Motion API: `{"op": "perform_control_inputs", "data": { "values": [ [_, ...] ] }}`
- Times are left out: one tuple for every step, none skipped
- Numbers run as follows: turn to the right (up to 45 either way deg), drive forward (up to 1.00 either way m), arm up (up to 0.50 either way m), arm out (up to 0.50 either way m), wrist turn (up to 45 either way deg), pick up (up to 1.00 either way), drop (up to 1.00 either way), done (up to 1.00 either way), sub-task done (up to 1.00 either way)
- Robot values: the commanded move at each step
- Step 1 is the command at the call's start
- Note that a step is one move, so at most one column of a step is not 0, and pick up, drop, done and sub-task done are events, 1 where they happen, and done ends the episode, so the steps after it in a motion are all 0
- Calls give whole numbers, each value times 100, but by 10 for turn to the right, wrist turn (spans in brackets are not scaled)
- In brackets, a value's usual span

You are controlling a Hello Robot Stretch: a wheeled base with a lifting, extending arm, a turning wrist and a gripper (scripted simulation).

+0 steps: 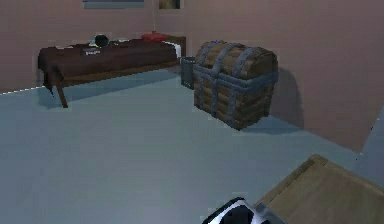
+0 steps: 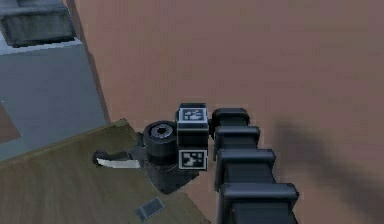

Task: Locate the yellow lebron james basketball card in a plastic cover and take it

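Forward view: I see a bed with a dark cover (image 1: 100, 62) against the far wall, carrying a dark round thing (image 1: 100, 42) and a flat red thing (image 1: 153, 37). To its right stand a dark bin (image 1: 188, 70) and a banded wooden chest (image 1: 235, 80). A wooden tabletop corner (image 1: 320, 190) sits at the lower right.

Arm side view: the arm (image 2: 245, 165) reaches out beside the pink wall, and the jaws stand over the wooden tabletop's (image 2: 60, 175) bare surface, holding nothing. I cannot tell how the jaws are set. A small flat grey piece (image 2: 150, 207) lies on the wood near them; I cannot tell whether it is the card.
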Motion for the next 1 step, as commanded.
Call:
{"op": "perform_control_inputs", "data": {
  "values": [
    [0, 0, -28, 0, 0, 0, 0, 0, 0]
  ]
}}
